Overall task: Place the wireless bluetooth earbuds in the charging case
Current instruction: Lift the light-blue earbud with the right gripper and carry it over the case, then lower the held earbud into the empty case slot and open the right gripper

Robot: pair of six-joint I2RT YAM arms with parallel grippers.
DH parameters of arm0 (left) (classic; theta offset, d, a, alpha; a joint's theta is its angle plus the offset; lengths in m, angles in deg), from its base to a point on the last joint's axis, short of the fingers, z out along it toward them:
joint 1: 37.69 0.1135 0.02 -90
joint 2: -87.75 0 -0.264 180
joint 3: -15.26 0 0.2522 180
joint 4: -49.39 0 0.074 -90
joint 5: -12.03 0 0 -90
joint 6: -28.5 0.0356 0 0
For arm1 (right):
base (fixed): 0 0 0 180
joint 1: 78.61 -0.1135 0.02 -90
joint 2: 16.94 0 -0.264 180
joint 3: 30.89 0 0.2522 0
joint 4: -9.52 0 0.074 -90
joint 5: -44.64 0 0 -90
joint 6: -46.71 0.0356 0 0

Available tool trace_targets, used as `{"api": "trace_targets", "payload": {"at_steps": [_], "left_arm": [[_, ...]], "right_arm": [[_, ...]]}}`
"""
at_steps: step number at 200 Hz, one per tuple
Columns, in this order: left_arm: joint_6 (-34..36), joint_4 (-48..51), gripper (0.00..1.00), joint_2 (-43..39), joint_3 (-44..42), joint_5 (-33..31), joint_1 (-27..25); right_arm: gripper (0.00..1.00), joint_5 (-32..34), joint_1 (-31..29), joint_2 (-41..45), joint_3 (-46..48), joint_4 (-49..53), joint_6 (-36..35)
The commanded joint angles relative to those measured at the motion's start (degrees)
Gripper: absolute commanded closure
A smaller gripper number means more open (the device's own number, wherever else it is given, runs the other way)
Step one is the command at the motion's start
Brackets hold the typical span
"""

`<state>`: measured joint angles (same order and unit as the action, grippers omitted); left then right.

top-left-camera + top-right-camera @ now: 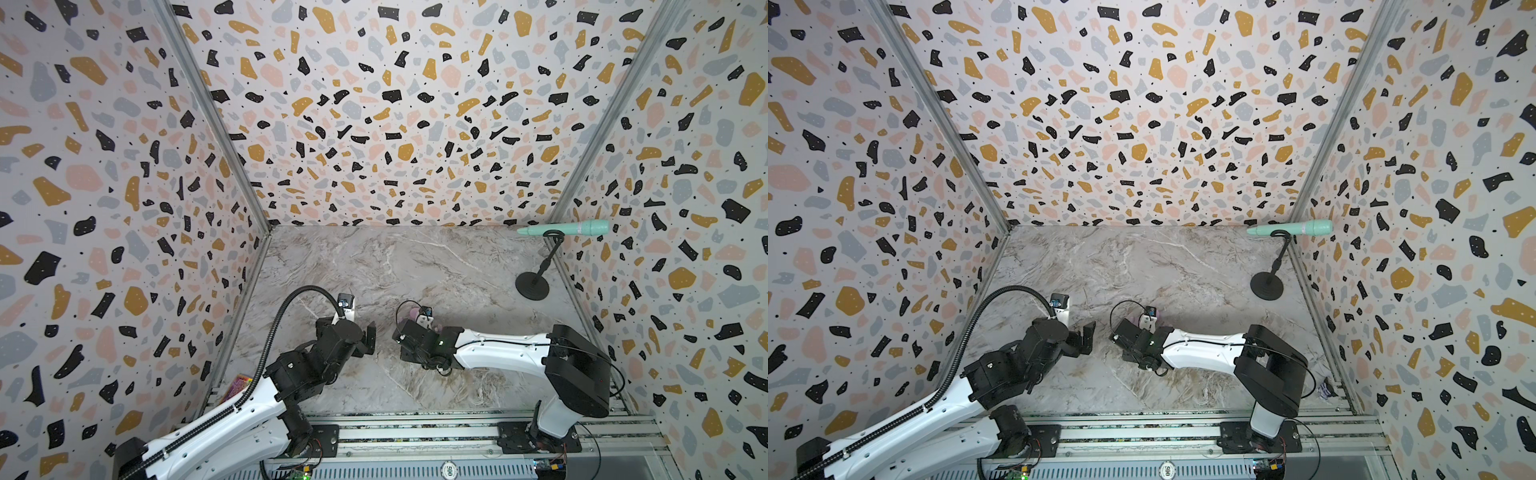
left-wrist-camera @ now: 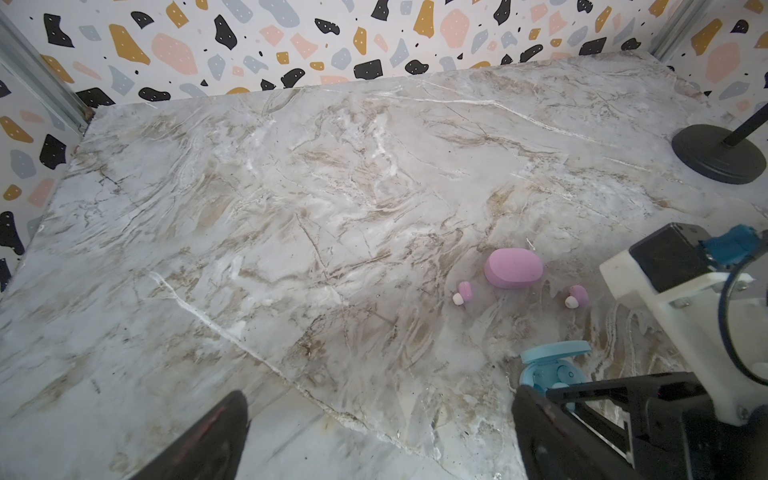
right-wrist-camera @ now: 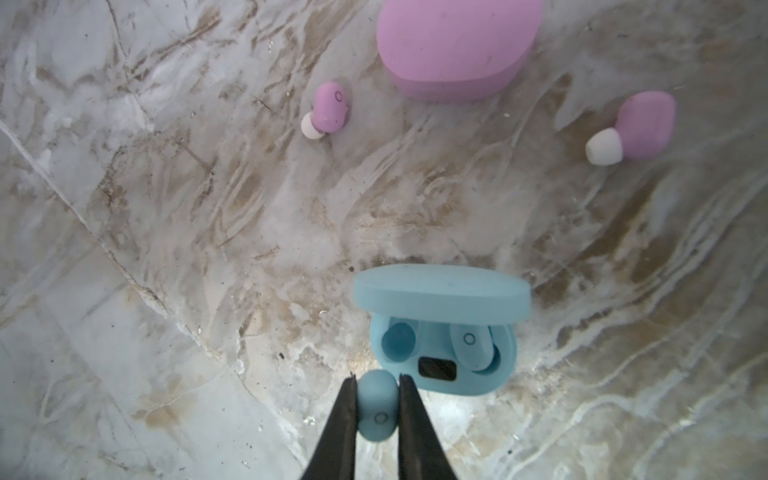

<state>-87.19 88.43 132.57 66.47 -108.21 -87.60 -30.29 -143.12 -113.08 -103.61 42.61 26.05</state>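
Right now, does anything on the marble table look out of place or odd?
A small pink earbud and a second pink earbud lie loose on either side of the pink pill-shaped case, which is shut, so they cannot go in yet. Nothing looks spilled or damaged.

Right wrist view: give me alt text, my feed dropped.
The right claw pinches a blue earbud near the open blue case, which has one empty socket and a seated blue earbud. Beyond lie a closed pink case and two loose pink earbuds.
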Motion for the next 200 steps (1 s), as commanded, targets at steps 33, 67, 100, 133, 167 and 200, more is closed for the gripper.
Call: {"api": "trace_targets", "payload": {"at_steps": [33,67,100,133,167,200], "left_arm": [[0.82,-2.29,0.00,-0.26,0.23,0.46,0.34],[0.84,-2.31,0.00,-0.08,0.25,0.61,0.30],[1.00,-2.38,0.00,0.03,0.20,0.78,0.29],[0.98,-2.43,0.00,0.09,0.18,0.97,0.34],[1.08,-2.44,0.00,0.09,0.19,0.94,0.29],[1.09,-2.43,0.00,0.09,0.14,1.08,0.34]], "right_arm": [[0.83,0.88,0.95,1.80,0.85,0.82,0.37],[0.83,0.41,1.66,1.39,1.11,0.27,0.13],[0.83,0.27,2.14,0.97,1.03,-0.18,-0.17],[0.84,-0.21,2.62,0.59,0.99,-0.60,-0.43],[0.84,-0.48,2.71,0.23,1.03,-1.03,-0.60],[0.84,-0.82,2.70,-0.34,1.09,-1.14,-0.59]]}}
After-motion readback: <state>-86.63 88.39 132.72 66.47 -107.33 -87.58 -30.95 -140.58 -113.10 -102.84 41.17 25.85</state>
